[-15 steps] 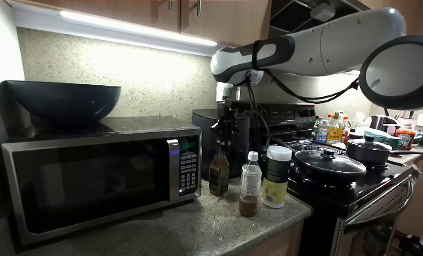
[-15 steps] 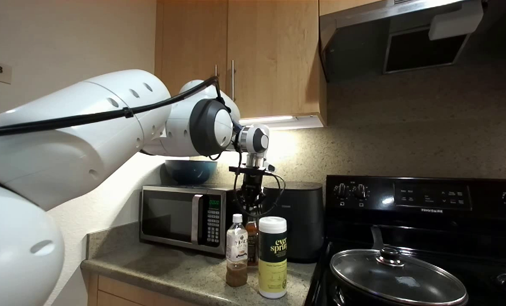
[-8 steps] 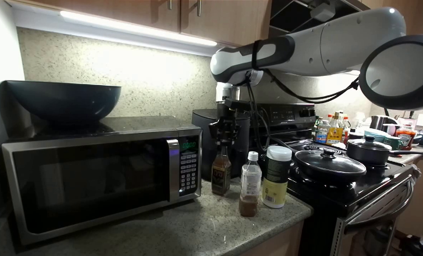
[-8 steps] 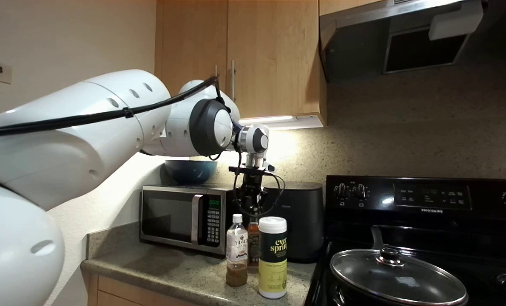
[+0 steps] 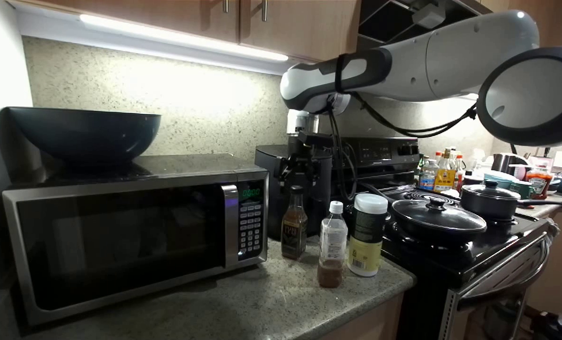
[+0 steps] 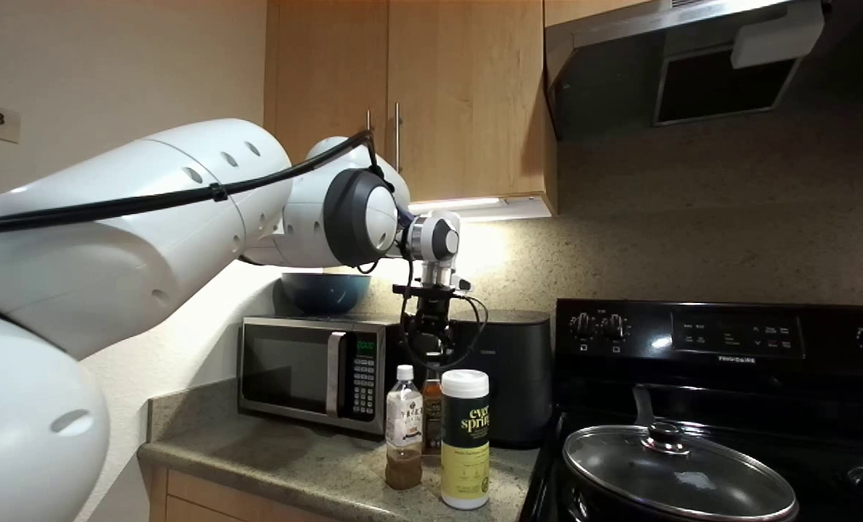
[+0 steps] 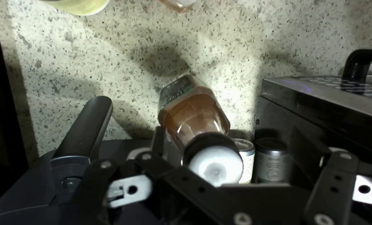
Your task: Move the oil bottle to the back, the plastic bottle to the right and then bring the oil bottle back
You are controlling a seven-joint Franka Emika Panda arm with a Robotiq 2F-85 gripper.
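The oil bottle (image 5: 294, 231), brown with a dark cap, stands upright on the counter in front of the black appliance. My gripper (image 5: 300, 178) hangs right above it, jaws spread apart. In the wrist view the gripper (image 7: 233, 143) is open around the cap of the oil bottle (image 7: 195, 109), which lies nearer the left-hand finger; a wide gap separates it from the other finger. The plastic bottle (image 5: 332, 250), clear with a white cap, stands in front and to one side. In an exterior view the plastic bottle (image 6: 404, 435) partly hides the oil bottle (image 6: 432, 420).
A white-lidded jar (image 5: 367, 241) stands close beside the plastic bottle. A microwave (image 5: 134, 236) and a tall black appliance (image 5: 274, 160) flank the oil bottle. Two small cans (image 7: 270, 159) sit beyond it in the wrist view. The stove with a lidded pan (image 5: 437, 222) borders the counter.
The jaws were closed at the oil bottle's top one second ago and have since spread wide, uncovering its cap. The oil bottle shifted slightly and turned; the plastic bottle and jar stayed put.
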